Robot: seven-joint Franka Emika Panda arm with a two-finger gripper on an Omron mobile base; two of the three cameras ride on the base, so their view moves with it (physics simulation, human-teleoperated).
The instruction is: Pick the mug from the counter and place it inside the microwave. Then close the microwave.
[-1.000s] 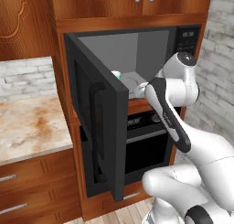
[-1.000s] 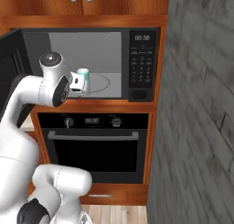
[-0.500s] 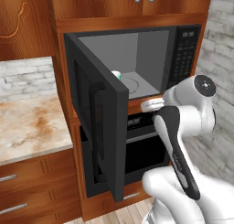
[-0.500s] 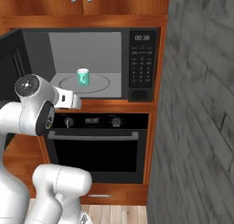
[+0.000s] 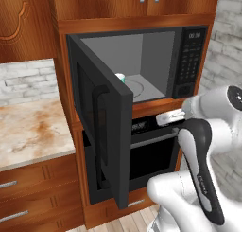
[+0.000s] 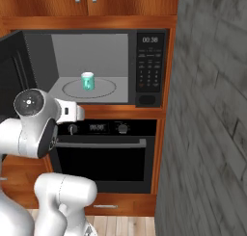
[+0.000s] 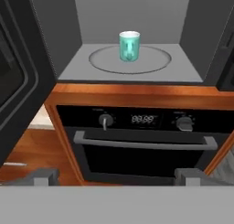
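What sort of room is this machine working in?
A kitchen, computer-rendered by the look of it. A built-in microwave stands open with a mug inside, above a black oven, with wooden cabinets overhead and a marble-look counter alongside.

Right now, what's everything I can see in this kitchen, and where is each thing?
mug: one, teal-green with pale rim, upright on the round plate inside the microwave
microwave: one, black, grey inside, door swung open
oven: one, black, below the microwave
counter: one, beige marble with rust blotches, left of the microwave
upper cabinets: brown wood, above
gripper: light grey fingertips apart, holding nothing, facing the oven
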